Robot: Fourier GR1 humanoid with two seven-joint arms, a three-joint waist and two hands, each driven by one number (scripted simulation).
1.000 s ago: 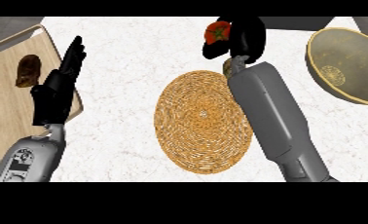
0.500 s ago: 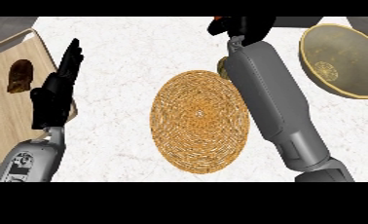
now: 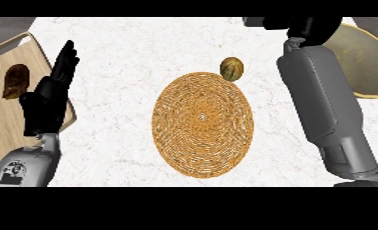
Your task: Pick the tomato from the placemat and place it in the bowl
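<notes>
Tomato: you cannot see it anywhere in the head view. The round woven placemat (image 3: 203,124) at the centre of the counter carries nothing, so the fruit has most likely been lifted off it and is hidden at your right hand (image 3: 310,26), though that is a judgement and not something shown. That hand is a dark shape at the top edge, at about 1 o'clock from the placemat. It is partly cut off there, so you cannot tell whether it is open or closed, or whether it grips anything. The bowl (image 3: 362,56) lies at 2 o'clock from the placemat, just beside the right hand, with the grey right forearm covering its near side. Your left hand (image 3: 48,99) rests open, upright, at 9 o'clock, over the edge of a wooden board (image 3: 15,134). A small brown round object (image 3: 232,68) sits just off the placemat's rim at 1 o'clock; it is not red. Expect a tomato to be light, smooth-skinned and somewhat slippery, soft enough to bruise. Hold it around its widest middle, cradled rather than pinched, and lower it into the bowl rather than letting it fall.
</notes>
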